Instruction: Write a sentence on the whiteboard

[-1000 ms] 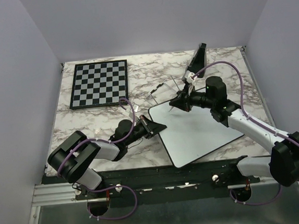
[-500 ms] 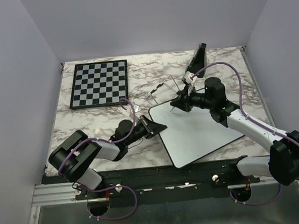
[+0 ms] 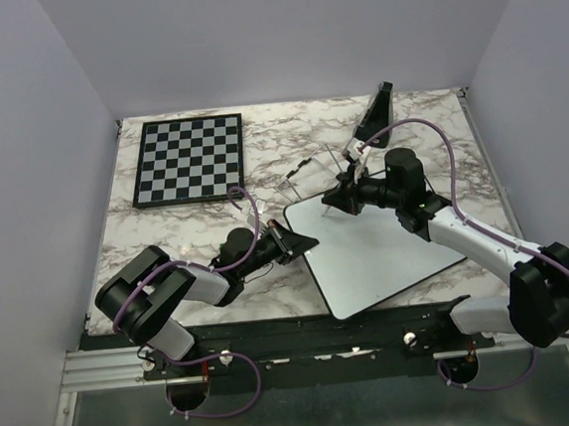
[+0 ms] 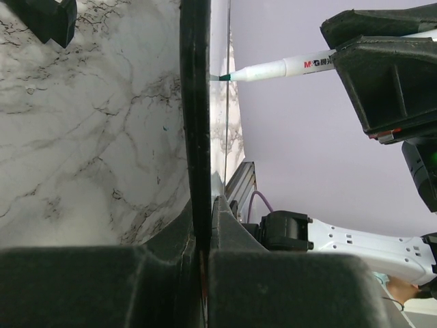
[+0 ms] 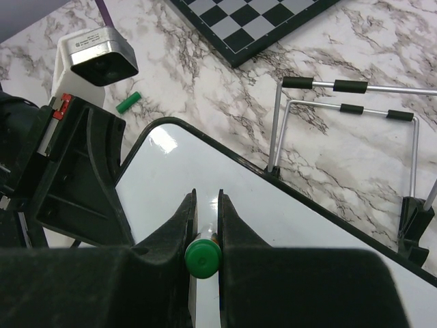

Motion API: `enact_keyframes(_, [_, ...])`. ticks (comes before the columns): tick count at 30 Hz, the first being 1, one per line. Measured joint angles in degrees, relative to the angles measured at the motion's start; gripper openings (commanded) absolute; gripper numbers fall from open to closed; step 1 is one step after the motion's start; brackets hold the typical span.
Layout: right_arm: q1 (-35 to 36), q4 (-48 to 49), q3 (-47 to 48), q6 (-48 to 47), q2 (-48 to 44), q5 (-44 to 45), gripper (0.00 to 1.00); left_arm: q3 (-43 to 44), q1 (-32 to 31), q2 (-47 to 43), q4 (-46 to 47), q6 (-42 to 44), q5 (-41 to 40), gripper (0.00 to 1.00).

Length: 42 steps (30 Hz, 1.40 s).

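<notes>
Green marker (image 4: 287,67) is pinched tight in the right gripper (image 5: 204,202), butt end poking out between the jaws, and its tip looks like it's touching the whiteboard (image 3: 388,254) up near the far left corner. The board is held up above the marble table (image 3: 146,230), right of centre and turned at an angle. The left gripper (image 4: 202,256) is clamped on the black rim at the near left edge, so it's basically acting as a vise. No writing shows on the white surface from any view, so this reads as the very start of the writing step: pen down, first stroke not made. The next move probably calls for the right arm to drag the tip sideways with light, even pressure and keep the marker from tilting too far, while the left one just holds on so the board doesn't move around. The green cap (image 5: 128,102) is lying on the table just off the corner, out of the way.
</notes>
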Motion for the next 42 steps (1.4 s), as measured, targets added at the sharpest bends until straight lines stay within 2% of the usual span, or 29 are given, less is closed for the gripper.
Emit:
enact_keyframes(16, [0.44,-0.24,0.02,0.61,0.24,-3.39,0.01,0.24,-0.04,0.17,0.04,0.02,0.04,0.0])
enact_keyframes(28, [0.44,-5.38,0.42,-1.97,-0.68,-6.6,0.0,0.24,-0.11,0.2,-0.24,-0.02,0.02,0.0])
enact_keyframes(42, [0.61,-9.88,0.7,-3.87,-2.08,-3.63,0.01,0.24,-0.11,0.37,-0.31,-0.11,0.02,0.0])
